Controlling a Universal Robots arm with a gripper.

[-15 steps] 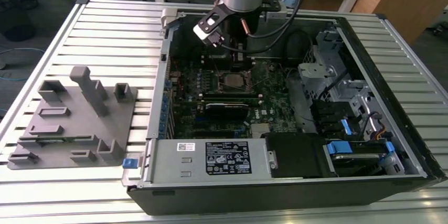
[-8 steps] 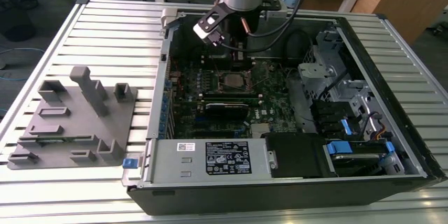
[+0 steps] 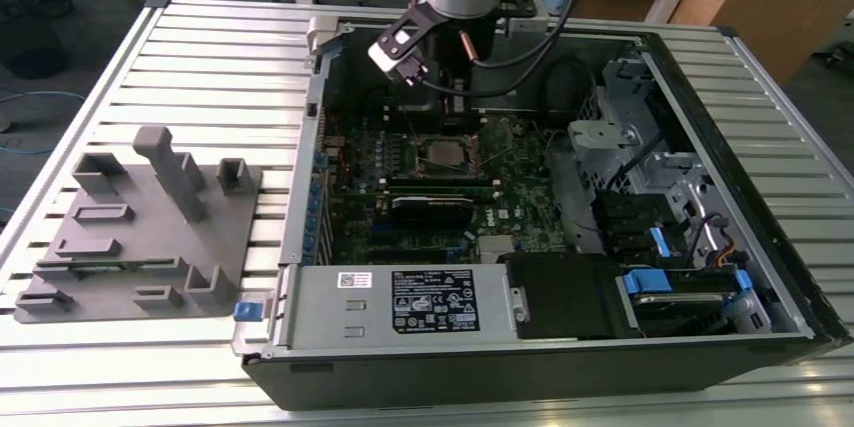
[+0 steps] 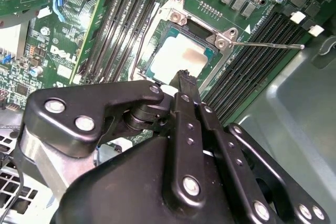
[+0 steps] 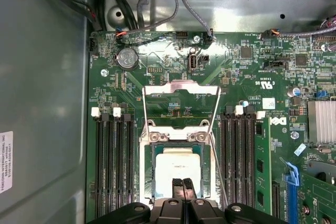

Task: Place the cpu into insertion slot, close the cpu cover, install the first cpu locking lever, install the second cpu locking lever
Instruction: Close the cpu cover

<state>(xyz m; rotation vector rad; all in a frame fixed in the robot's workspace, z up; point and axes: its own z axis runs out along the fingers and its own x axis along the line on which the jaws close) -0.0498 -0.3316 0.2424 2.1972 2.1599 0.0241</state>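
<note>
The cpu [image 5: 181, 162] lies flat in the insertion slot [image 5: 148, 179], its pale metal top facing up; it is also in the second wrist view as the cpu [image 4: 181, 57]. The cpu cover [image 5: 178, 86] is swung open and lies back on the green board beyond the socket. Thin wire locking levers [image 5: 222, 182] stand raised beside the socket, and one lever [image 4: 268, 45] juts out sideways. My gripper [image 5: 184, 184] hovers over the near edge of the cpu, fingertips together, shut with nothing between them. In the exterior view the gripper [image 3: 451, 89] hangs inside the case just behind the socket [image 3: 447, 152].
Black memory slots [image 5: 113, 161] flank the socket on both sides. The open computer case [image 3: 747, 57] has a power supply [image 3: 400, 302] at the front and drive bays [image 3: 667, 207] on the exterior view's right. A grey parts fixture [image 3: 134, 232] sits on the slatted table at the exterior view's left.
</note>
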